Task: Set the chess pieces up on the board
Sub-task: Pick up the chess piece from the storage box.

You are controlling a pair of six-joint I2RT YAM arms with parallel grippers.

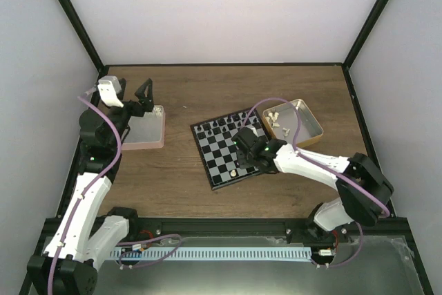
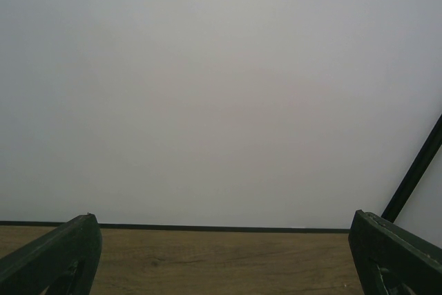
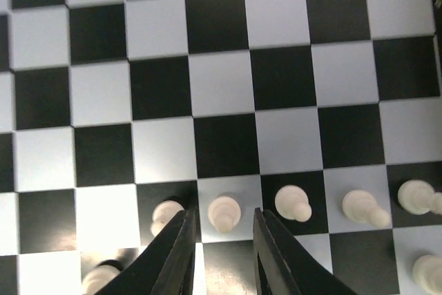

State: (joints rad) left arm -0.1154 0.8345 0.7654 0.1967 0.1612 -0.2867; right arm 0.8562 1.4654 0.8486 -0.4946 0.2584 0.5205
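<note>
Inspection finds the board (image 1: 219,144) at centre frame on the bench (image 1: 173,184). The right end effector (image 3: 222,220) stands over the low row of chess pieces (image 3: 359,205). Its fingers are narrowly parted, one on each side of a white pawn (image 3: 224,208), with slim gaps visible. The left end effector (image 2: 222,219) is spread wide above the bench.

No text, label, brand, number or sign can be read anywhere.
</note>
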